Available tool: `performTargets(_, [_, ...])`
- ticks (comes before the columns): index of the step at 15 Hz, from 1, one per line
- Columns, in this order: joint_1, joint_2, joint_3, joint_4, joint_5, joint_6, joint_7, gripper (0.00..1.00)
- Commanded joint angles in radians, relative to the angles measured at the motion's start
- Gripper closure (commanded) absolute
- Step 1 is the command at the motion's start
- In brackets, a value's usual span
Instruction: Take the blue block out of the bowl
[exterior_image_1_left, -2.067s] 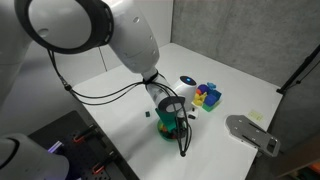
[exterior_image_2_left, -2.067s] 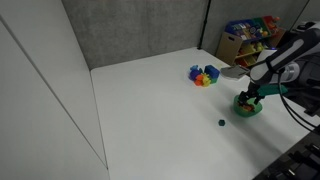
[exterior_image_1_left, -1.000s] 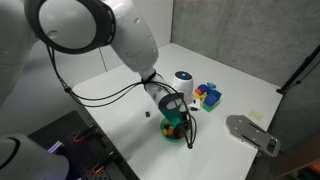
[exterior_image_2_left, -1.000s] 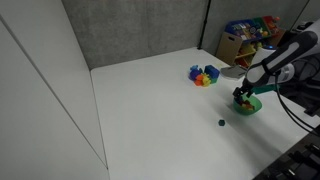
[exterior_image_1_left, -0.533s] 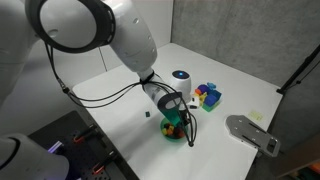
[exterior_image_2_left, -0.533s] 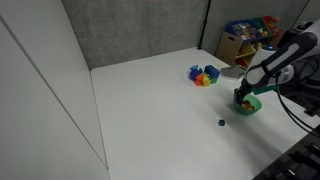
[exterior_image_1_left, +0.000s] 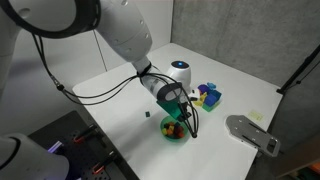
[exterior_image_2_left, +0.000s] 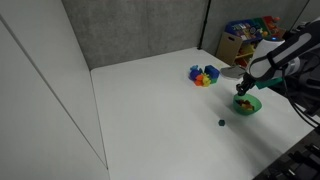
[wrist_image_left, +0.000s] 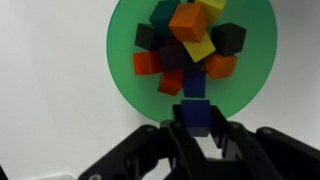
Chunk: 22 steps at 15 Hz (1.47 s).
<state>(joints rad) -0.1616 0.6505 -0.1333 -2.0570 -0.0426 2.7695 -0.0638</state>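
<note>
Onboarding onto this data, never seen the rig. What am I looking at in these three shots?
One robot arm at a white table. Two pictures come from cameras outside the robot; the third looks down from its wrist. In the wrist view the end effector is shut on a blue block over the edge of a green bowl of coloured blocks. In an exterior view a loose pile of more blocks and one small dark block lie apart on the table.

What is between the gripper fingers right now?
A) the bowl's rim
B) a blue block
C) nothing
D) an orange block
B: in the wrist view the gripper is shut on the blue block, with the green bowl behind it.
</note>
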Motion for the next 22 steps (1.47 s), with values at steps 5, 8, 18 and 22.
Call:
performTargets(5, [0.029, -0.161, 0.048, -0.079, -0.019, -0.156, -0.062, 0.90])
performTargets(8, [0.058, -0.148, 0.078, -0.088, -0.023, -0.176, -0.065, 0.90])
performTargets(18, [0.183, -0.064, 0.102, -0.106, -0.094, -0.238, -0.047, 0.90])
performTargets(22, [0.202, -0.019, 0.101, -0.090, -0.120, -0.254, -0.044, 0.90])
